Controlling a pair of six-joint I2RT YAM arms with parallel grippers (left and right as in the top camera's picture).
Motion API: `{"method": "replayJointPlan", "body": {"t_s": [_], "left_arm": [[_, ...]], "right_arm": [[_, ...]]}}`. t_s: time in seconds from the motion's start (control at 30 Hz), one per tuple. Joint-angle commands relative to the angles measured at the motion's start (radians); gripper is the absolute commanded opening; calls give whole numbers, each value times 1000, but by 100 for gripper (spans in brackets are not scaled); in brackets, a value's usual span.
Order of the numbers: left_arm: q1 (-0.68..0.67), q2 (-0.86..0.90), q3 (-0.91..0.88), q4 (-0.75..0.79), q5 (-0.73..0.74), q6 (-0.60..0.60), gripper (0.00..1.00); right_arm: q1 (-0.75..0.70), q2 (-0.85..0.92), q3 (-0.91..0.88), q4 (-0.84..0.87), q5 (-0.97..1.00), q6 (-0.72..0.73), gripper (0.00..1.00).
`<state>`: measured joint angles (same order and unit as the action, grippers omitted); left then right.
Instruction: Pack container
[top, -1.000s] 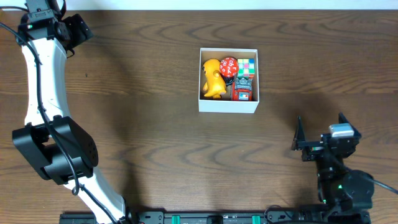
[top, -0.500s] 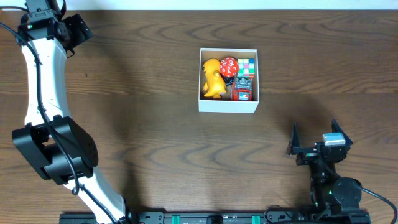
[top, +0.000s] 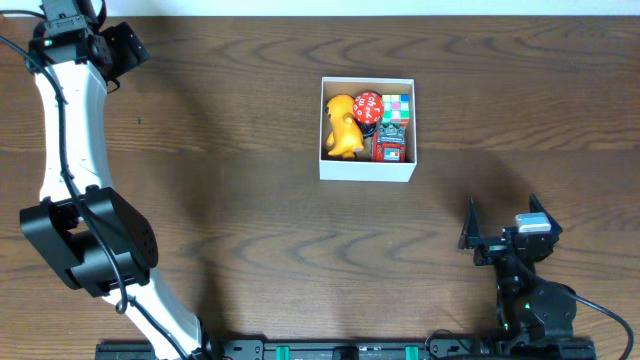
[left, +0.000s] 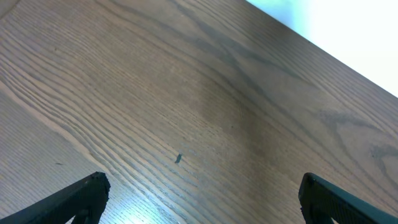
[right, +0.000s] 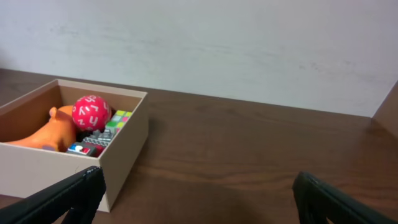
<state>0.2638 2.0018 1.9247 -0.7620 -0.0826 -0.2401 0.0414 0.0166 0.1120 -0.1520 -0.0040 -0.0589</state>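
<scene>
The container is a white-walled box with a brown inside, at the table's middle back. It holds a yellow-orange animal toy, a red ball with white marks, a colour cube and a red toy car. It also shows in the right wrist view at the left. My right gripper is open and empty, high at the front right, apart from the box. My left gripper is open and empty over bare wood at the far back left.
The left arm stretches along the table's left side. A white wall stands behind the table's back edge.
My right gripper has sunk a little, straight down. The left arm and the toys have not moved.
</scene>
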Motion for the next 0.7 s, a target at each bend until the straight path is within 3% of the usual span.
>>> {"method": "replayJointPlan", "body": {"t_s": [0.0, 0.2, 0.67], "left_arm": [[-1, 0, 4, -5, -8, -9, 98], [-1, 0, 4, -5, -8, -9, 98], [-1, 0, 4, -5, -8, -9, 98]], "right_arm": [[-10, -11, -33, 22, 3, 13, 99], [-10, -11, -106, 114, 3, 13, 99], [-10, -11, -106, 78, 8, 9, 99]]}}
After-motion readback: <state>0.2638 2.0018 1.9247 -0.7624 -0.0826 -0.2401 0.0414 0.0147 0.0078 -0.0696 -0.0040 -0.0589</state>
